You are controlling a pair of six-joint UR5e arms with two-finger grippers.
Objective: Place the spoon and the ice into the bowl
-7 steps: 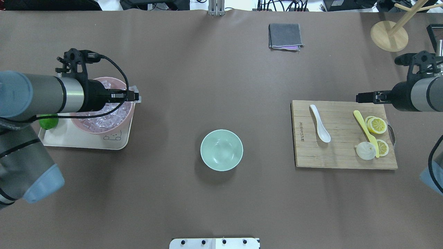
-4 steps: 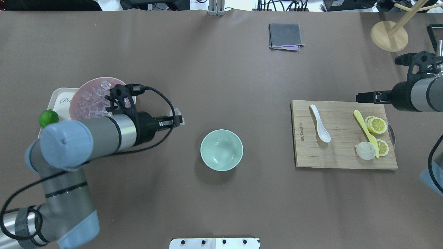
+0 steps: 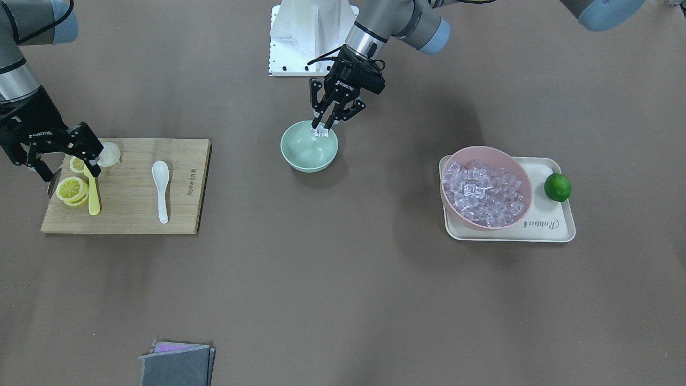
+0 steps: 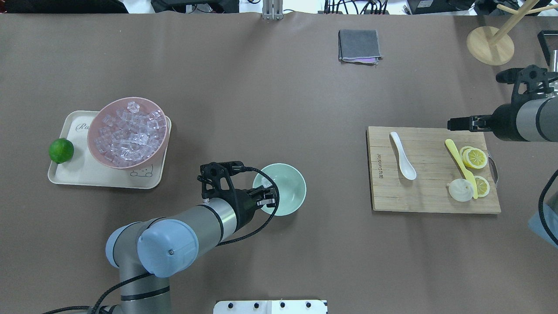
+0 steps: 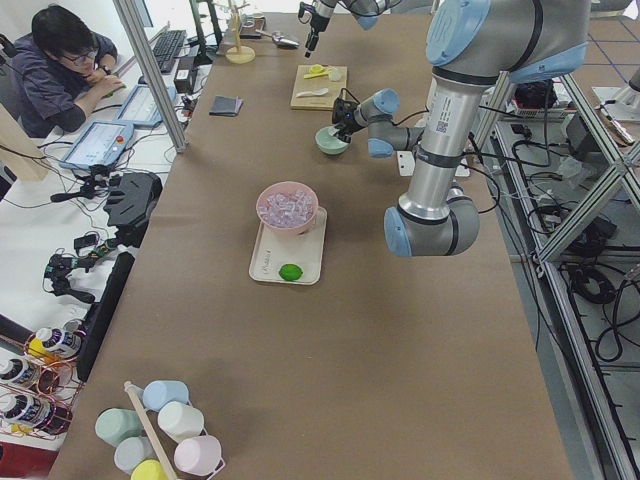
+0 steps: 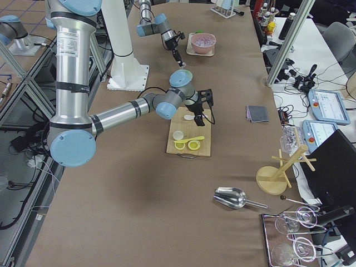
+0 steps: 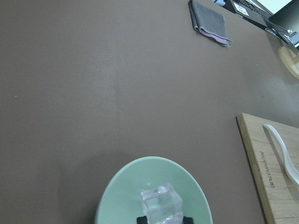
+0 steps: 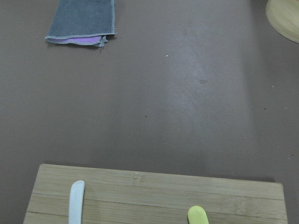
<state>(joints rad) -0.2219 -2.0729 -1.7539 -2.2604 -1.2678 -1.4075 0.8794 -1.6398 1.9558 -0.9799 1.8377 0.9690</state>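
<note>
**Operator:** Where is the ice?

**Desk:** Two clear ice cubes stuck together, their facets glinting, sit pinched between the nearly closed fingertips of the left gripper [image 3: 321, 128]. You see them held above your mint-green bowl [image 3: 309, 155], close to the robot-side rim. The bowl's sides are smooth and matte.

**Operator:** And the spoon?

**Desk:** The glossy white soup spoon [image 3: 161, 188] lies flat on the bamboo cutting board [image 3: 134, 217], scoop toward the robot. It is apart from the yellow knife [image 3: 94, 195] and the lemon slices [image 3: 71, 188]. The right gripper [image 3: 65, 169] hangs over those slices, jaws spread wide, holding nothing.

**Operator:** Other ice?

**Desk:** Loose cubes [image 3: 485, 193] are heaped in the pink bowl [image 3: 504, 154] on the cream tray [image 3: 560, 228], beside a lime [image 3: 557, 187].
</note>
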